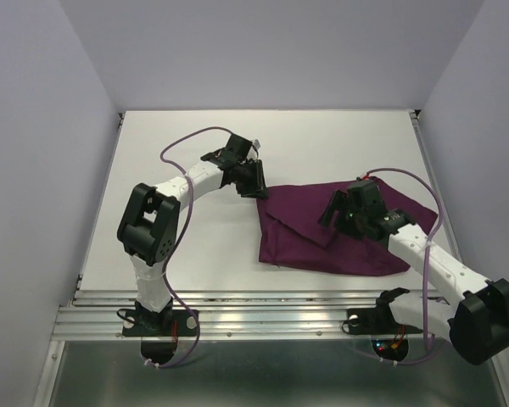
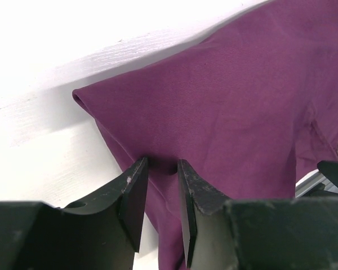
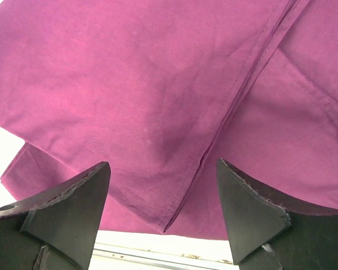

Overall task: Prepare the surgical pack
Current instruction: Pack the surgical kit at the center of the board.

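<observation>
Top external view: left hand [image 1: 256, 179] sits at the far-left corner of the dark-purple cloth [image 1: 297, 231], which lies folded and rumpled right of centre on the white counter [image 1: 322, 144].

Left wrist view: its fingers [image 2: 134, 188] are narrowly parted with the cloth's folded edge between them. I cannot tell whether they are clamped on it.
- Risk: if fabric is caught, any lift or retreat would drag the corner and spoil the fold.

Right hand [image 3: 162, 164] hovers over the cloth's right part, fingers spread wide and holding nothing, with a hemmed flap edge running between them.
- Risk: closing there could take several layers at once.
- Risk: a pull toward the near rails could slide the cloth off the counter.

No tray, instruments, gauze or packets are visible. No brand, label or legible writing found in any view.
</observation>
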